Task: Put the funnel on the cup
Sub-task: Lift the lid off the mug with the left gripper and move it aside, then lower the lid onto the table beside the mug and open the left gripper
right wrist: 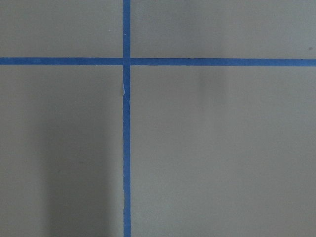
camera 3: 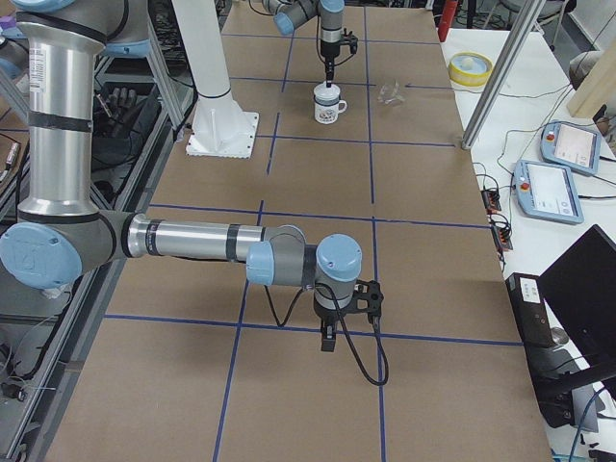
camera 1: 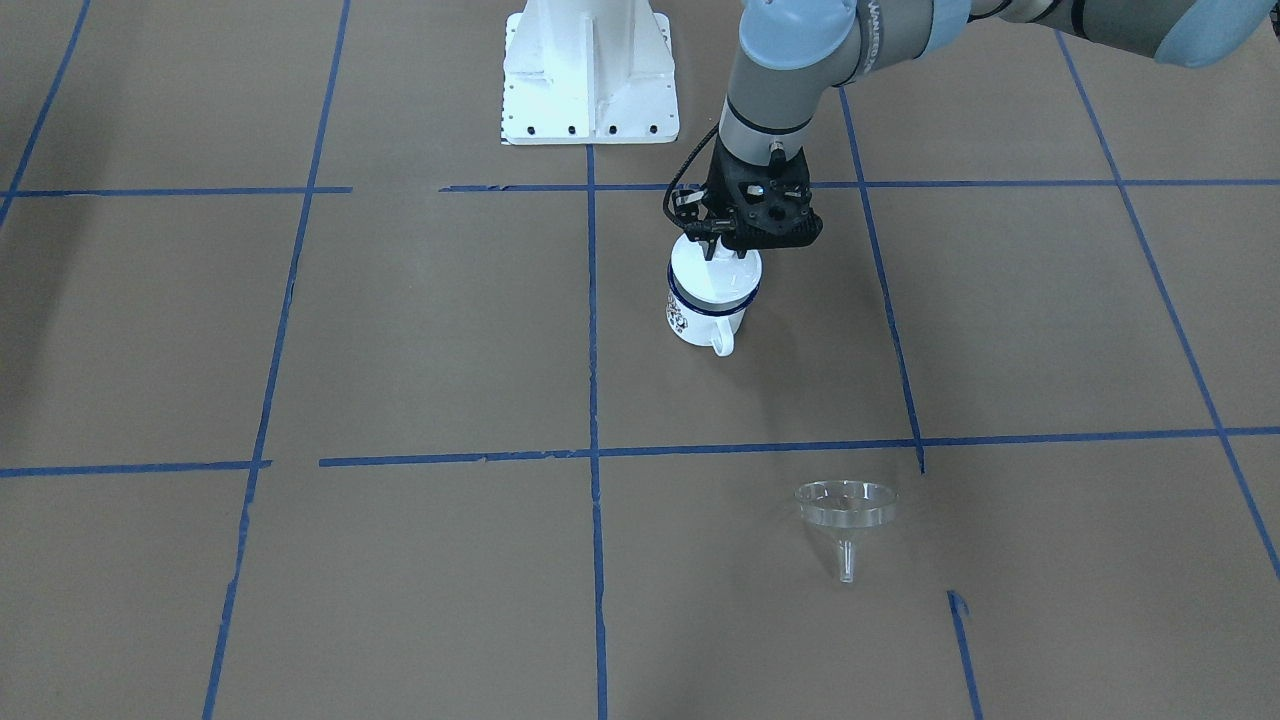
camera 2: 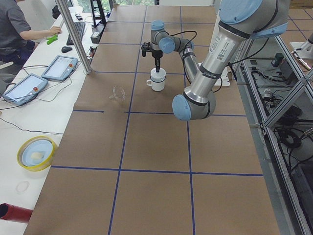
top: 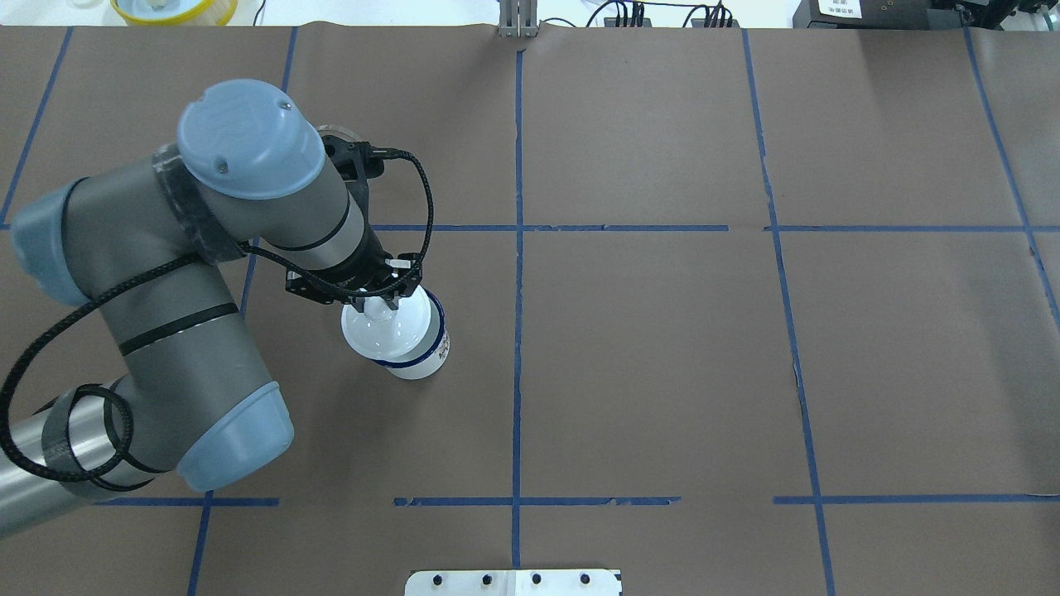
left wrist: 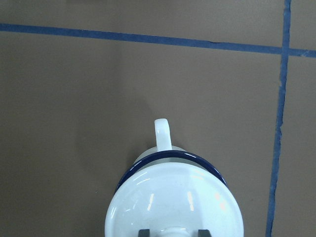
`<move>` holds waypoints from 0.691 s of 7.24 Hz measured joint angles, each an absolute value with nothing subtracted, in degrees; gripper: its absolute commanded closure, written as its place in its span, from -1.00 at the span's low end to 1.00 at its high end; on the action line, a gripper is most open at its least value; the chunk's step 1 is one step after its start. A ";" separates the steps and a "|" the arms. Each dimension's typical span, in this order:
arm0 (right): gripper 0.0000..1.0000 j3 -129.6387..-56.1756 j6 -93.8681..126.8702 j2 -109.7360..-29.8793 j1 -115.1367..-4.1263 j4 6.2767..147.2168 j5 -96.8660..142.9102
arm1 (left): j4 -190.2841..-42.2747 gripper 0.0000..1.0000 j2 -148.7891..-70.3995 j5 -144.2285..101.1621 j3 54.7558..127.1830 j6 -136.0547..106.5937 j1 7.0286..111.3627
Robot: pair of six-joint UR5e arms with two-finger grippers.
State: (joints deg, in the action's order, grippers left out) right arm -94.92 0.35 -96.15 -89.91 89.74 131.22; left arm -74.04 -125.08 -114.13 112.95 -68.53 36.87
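The white enamel cup [camera 1: 700, 322] with a blue rim stands right of the table's centre line in the front-facing view. A white domed lid [camera 1: 715, 280] is held just above it. My left gripper [camera 1: 718, 252] points straight down onto the lid, and its fingers [left wrist: 144, 232] are shut on the lid's knob. The cup's handle [left wrist: 163, 133] points away from the robot's base. The clear funnel [camera 1: 845, 510] lies apart on the table, nearer the operators' side, with its spout toward that side. My right gripper [camera 3: 328, 342] hangs low over bare table far from both; I cannot tell whether it is open or shut.
The robot's white base [camera 1: 590, 80] stands at the table's edge behind the cup. Blue tape lines [right wrist: 126, 148] cross the brown table cover. A yellow-rimmed dish [camera 2: 36, 152], tablets [camera 2: 58, 67] and a seated person [camera 2: 17, 29] are on the operators' side.
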 measured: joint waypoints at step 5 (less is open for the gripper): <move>-1.00 -94.86 0.35 -96.15 -89.91 89.74 131.22 | -89.05 1.00 -107.53 -109.48 117.09 -65.03 39.75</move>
State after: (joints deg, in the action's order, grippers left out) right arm -94.86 0.35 -96.15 -89.91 89.74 131.22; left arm -89.05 -107.53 -109.48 117.09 -65.03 39.75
